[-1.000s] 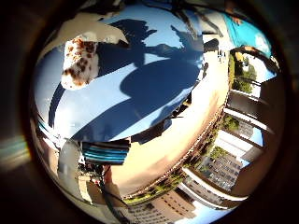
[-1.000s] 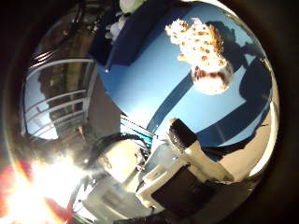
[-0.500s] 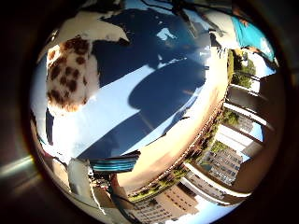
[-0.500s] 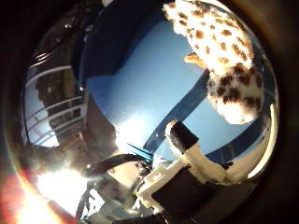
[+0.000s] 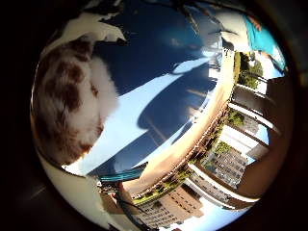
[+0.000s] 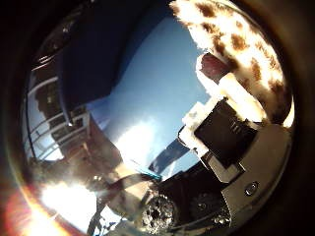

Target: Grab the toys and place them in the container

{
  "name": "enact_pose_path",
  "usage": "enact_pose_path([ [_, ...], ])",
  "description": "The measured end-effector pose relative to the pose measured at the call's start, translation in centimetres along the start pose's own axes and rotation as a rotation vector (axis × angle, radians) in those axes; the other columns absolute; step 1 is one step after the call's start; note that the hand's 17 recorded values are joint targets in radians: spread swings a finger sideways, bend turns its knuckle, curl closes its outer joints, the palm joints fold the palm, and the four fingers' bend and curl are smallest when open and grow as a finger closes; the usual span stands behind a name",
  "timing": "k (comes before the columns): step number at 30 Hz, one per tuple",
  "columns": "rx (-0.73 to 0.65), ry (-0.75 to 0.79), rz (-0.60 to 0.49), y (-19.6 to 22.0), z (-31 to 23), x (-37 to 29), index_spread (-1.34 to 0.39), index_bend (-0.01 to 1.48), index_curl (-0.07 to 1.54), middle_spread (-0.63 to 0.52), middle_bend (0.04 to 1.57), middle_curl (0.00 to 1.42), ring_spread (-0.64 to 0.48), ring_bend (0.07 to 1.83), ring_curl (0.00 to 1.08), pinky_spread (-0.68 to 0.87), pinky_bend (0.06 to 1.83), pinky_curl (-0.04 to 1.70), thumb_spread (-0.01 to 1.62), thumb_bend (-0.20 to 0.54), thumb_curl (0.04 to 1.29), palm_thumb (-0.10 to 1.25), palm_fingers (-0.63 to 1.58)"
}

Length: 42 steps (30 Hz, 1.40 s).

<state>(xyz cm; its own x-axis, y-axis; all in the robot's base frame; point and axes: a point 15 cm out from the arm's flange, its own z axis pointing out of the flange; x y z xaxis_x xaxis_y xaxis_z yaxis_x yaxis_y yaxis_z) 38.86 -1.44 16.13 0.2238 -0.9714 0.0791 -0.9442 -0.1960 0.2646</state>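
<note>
Plush toy (image 5: 72, 106): white fur with brown spots, lying on the blue worktop (image 5: 144, 115). It fills a large share of the little finger side view, so it sits close under the palm. In the thumb side view the same spotted fur runs along the edge of the field, right against the hand's own parts.

Hand (image 6: 231, 147): white and black segments reach in from the edge of the thumb side view, with a geared part beneath them. One of the fingers (image 6: 236, 96) extends toward the toy, and its white tip lies against the spotted fur or directly over it; contact cannot be confirmed. Whether the fingers are straight or curled round the toy cannot be told from either view, since only part of the hand shows.

Worktop: blue surface, half in bright sun and half in deep shade. A broad dark shadow (image 5: 178, 110) falls across the lit part beside the toy. A tan edge (image 5: 192, 144) borders the blue surface.

Container: a teal object (image 5: 262, 38) shows at the far edge of the little finger side view, well apart from the toy; whether it is the container cannot be told.

Surroundings: buildings (image 5: 226, 163) and green trees (image 5: 248, 72) appear beyond the worktop's edge. Strong sun glare (image 6: 59, 196) covers one corner of the thumb side view.
</note>
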Motion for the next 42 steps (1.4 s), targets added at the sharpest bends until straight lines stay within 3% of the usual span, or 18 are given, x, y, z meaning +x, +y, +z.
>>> enact_pose_path([
  [6,0.081,0.012,0.008,-1.0,-2.1,0.3,-0.46,0.61,0.02,-0.24,1.05,0.90,-0.07,1.45,0.72,0.25,1.58,0.36,0.93,0.006,0.55,1.00,0.89],
  [11,0.081,0.014,0.036,-1.3,-3.5,0.7,-0.59,0.80,0.02,-0.27,1.13,1.02,-0.10,1.48,0.77,0.18,1.71,0.47,0.93,0.008,0.63,1.06,0.87],
  [26,0.108,0.008,0.067,-0.4,-8.0,2.1,-0.79,1.15,-0.01,-0.30,1.22,1.19,-0.14,1.56,0.84,0.12,1.78,0.61,0.98,-0.022,0.79,1.02,0.76],
  [42,0.244,-0.010,0.055,1.1,-17.9,0.2,-0.83,1.31,-0.02,-0.29,1.25,1.24,-0.14,1.61,0.85,0.11,1.78,0.70,1.11,-0.015,0.76,0.99,0.72],
])
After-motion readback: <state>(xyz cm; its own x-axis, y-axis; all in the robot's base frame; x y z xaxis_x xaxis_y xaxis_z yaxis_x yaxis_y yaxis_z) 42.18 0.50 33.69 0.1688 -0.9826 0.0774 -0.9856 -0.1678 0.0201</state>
